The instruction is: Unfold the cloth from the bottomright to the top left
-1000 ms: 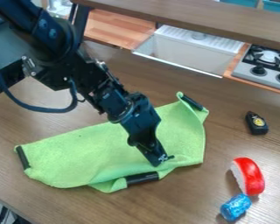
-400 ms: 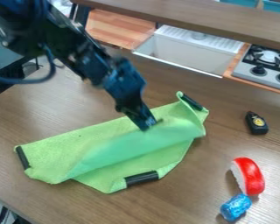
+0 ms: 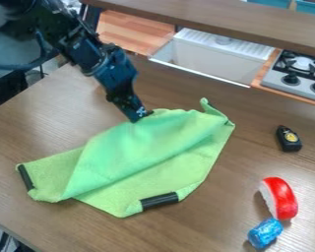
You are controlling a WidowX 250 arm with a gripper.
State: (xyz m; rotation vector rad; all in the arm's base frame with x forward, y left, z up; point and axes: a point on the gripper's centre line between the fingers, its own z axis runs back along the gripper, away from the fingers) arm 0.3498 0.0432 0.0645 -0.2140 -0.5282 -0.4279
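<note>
The black gripper [image 3: 140, 116] hangs at the upper edge of the green cloth [image 3: 147, 162], left of the picture's centre. It is shut on the cloth, holding a part of its top edge. From there a raised flap slopes down over the lower layer toward the lower left. Black strips mark the cloth's left, bottom and top right corners; the top right one is partly covered by green fabric.
On the wooden table [image 3: 278, 177], a small black object [image 3: 288, 139], a red and white toy [image 3: 279, 198] and a blue wrapped piece [image 3: 265, 233] lie right of the cloth. A sink [image 3: 212, 54] and stove [image 3: 298, 74] stand behind.
The gripper has moved up and left, drawing the cloth's flap from the lower right over to the upper left. The bottom corner's black strip is still exposed. The other objects have stayed put.
</note>
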